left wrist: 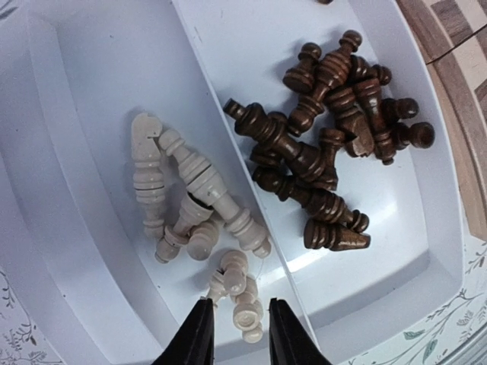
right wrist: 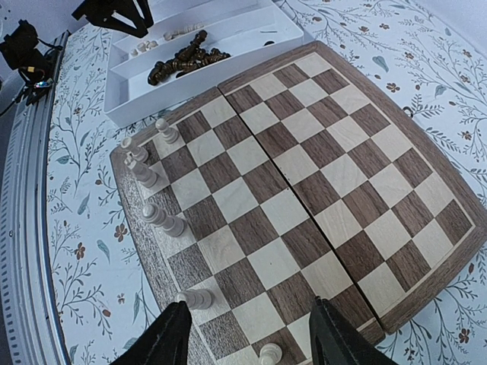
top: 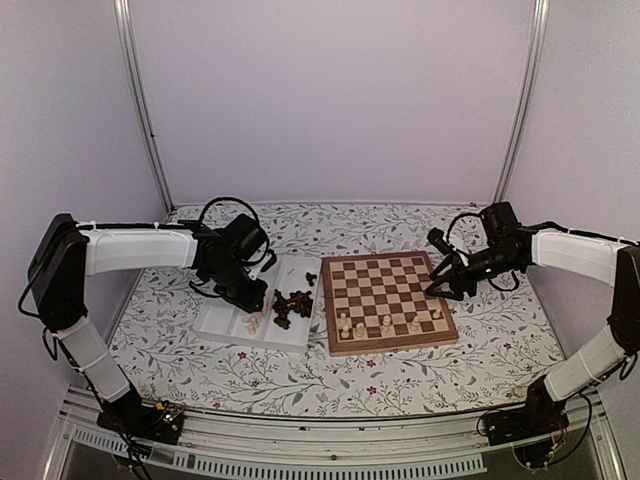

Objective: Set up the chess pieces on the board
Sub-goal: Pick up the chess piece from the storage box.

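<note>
The board (top: 390, 300) lies right of centre, with several cream chess pieces (top: 386, 324) standing along its near row, also visible in the right wrist view (right wrist: 163, 220). More cream pieces (left wrist: 190, 190) and a heap of dark brown pieces (left wrist: 327, 152) lie in the two compartments of a white tray (top: 215, 320). My left gripper (left wrist: 240, 334) hangs low in the cream compartment, open, its jaws either side of a small cream pawn (left wrist: 247, 315) without touching it. My right gripper (right wrist: 251, 334) hovers open and empty above the board's (right wrist: 304, 152) right edge.
The white tray (left wrist: 76, 114) sits just left of the board, almost touching it. A floral cloth (top: 400, 380) covers the table. Metal frame posts (top: 140, 100) and pale walls close in the back and sides.
</note>
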`<move>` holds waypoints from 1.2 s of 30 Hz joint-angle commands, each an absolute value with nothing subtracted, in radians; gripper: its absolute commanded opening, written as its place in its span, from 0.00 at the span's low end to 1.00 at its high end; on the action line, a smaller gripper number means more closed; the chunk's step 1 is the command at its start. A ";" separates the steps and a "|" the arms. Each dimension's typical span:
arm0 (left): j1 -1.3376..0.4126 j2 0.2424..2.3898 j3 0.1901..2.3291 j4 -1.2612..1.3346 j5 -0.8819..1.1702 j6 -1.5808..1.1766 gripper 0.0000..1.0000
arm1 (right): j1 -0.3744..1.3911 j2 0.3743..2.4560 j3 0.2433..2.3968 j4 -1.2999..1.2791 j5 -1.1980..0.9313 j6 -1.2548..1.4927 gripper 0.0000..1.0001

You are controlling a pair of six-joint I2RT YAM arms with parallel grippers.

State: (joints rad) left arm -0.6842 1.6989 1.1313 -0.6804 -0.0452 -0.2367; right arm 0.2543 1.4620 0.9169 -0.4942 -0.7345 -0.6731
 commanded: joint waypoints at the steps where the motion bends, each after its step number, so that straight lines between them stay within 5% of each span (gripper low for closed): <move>1: -0.670 1.676 1.127 -0.703 -0.024 -0.237 0.28 | 0.254 1.467 0.940 -0.502 -0.739 -0.673 0.56; 16: -0.670 1.761 1.122 -0.736 -0.013 -0.262 0.30 | 0.253 1.472 0.941 -0.502 -0.736 -0.673 0.56; 36: -0.672 1.705 1.200 -0.841 -0.034 -0.270 0.09 | 0.254 1.470 0.943 -0.503 -0.742 -0.673 0.56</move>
State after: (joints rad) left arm -0.6842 1.7657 1.1423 -0.7738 -0.0151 -0.2638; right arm 0.2543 1.4620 0.9169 -0.4973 -0.7345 -0.6731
